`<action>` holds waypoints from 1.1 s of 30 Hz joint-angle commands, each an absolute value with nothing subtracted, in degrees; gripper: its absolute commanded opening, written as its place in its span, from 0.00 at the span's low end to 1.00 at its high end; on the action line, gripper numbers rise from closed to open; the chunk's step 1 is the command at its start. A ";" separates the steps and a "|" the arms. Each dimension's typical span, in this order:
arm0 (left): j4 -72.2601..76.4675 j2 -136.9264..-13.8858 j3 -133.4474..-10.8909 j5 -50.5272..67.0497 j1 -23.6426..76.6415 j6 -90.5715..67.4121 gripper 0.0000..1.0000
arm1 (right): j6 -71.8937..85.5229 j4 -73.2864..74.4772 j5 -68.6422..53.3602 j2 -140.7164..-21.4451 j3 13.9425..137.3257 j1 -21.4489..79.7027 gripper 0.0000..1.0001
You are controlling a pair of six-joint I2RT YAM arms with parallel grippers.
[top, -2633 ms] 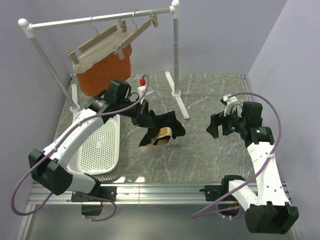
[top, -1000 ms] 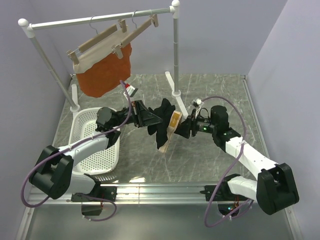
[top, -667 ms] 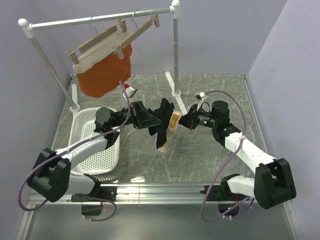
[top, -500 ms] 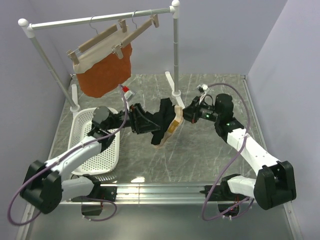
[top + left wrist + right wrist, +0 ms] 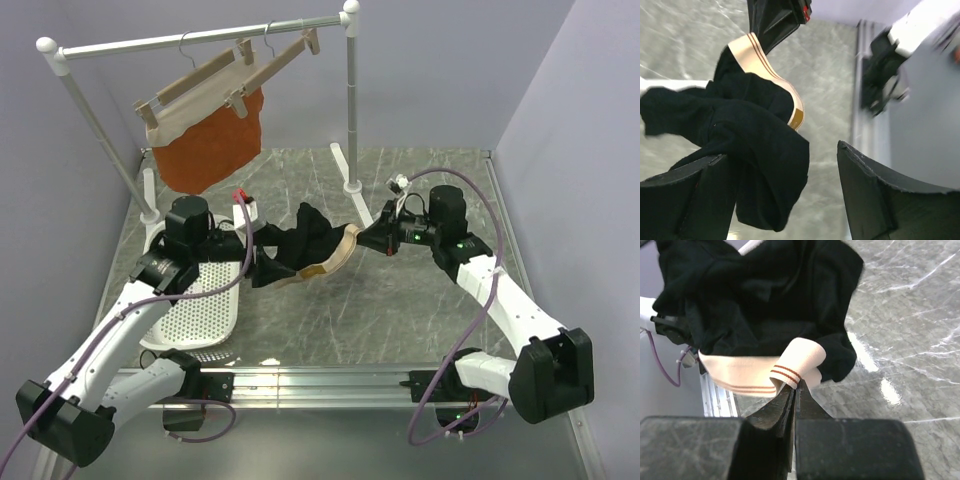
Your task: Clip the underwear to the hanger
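Note:
The underwear [image 5: 308, 238], black with a beige waistband [image 5: 338, 256], hangs bunched above the table between both arms. My right gripper [image 5: 366, 238] is shut on a fold of the waistband [image 5: 792, 365], its fingertips [image 5: 795, 386] pinched together. My left gripper [image 5: 262, 264] stands open just left of the bundle. In the left wrist view the black fabric [image 5: 757, 135] drapes against the left finger [image 5: 685, 200], apart from the right finger [image 5: 880, 200]. The hanger [image 5: 278, 60], bare wood with clips, hangs on the rail at the back.
A second wooden hanger holds a rust-orange garment [image 5: 210, 150] on the white rail [image 5: 200, 38]. A white perforated basket [image 5: 200, 300] sits at the left under my left arm. The rack's post and foot [image 5: 354, 185] stand behind the underwear.
My left gripper opened and drew back to the left, letting go of the fabric. My right gripper shut on the waistband and now carries the underwear, spread more sideways.

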State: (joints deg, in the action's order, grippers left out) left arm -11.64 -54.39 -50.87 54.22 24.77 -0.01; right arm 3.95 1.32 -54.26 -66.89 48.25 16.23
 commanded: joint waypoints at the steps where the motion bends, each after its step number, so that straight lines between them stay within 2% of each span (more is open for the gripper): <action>1: -24.78 -55.02 -55.98 54.67 24.52 23.62 0.78 | 3.60 0.09 -55.37 -67.50 47.55 16.87 0.00; 3: -26.36 -55.63 -56.34 56.24 24.52 28.98 0.79 | 5.00 -2.28 -55.20 -68.46 47.11 17.14 0.00; 5: -27.16 -56.51 -55.38 59.49 24.96 32.59 0.97 | 6.76 -4.39 -54.76 -69.25 46.67 17.23 0.00; 6: -25.77 -56.77 -54.76 59.76 25.13 30.26 0.98 | 7.20 -5.26 -54.41 -69.43 46.67 16.79 0.00; 8: -23.12 -57.22 -52.22 59.59 25.05 21.50 0.99 | 8.08 -5.97 -54.93 -69.26 46.93 15.65 0.00; 10: -23.20 -55.65 -48.19 58.54 24.87 19.61 0.99 | 8.35 -5.37 -56.07 -69.00 48.07 12.76 0.00; 14: -19.26 -46.43 -38.86 44.53 24.96 16.00 0.99 | 6.34 -1.41 -59.06 -67.33 51.15 8.18 0.00; 18: -21.09 -39.39 -37.53 47.45 24.70 24.15 0.99 | 2.12 3.68 -61.08 -66.27 53.35 7.64 0.00; 21: -20.30 -40.69 -39.63 48.60 24.70 29.51 0.99 | 1.67 3.69 -61.44 -66.36 52.39 8.61 0.00; 25: -17.15 -48.49 -44.37 51.84 24.87 35.06 0.92 | 3.42 0.98 -60.56 -66.36 49.49 9.84 0.00; 27: -11.10 -51.14 -45.17 51.86 27.41 34.89 0.86 | 5.62 0.09 -60.38 -66.53 48.61 10.63 0.00; 28: -8.46 -53.41 -45.26 50.20 28.73 35.85 0.80 | 5.89 0.09 -60.21 -66.62 47.82 10.90 0.00; 33: 6.84 -60.01 -42.72 45.18 38.13 46.65 0.72 | -1.82 3.58 -54.86 -67.41 46.06 13.62 0.00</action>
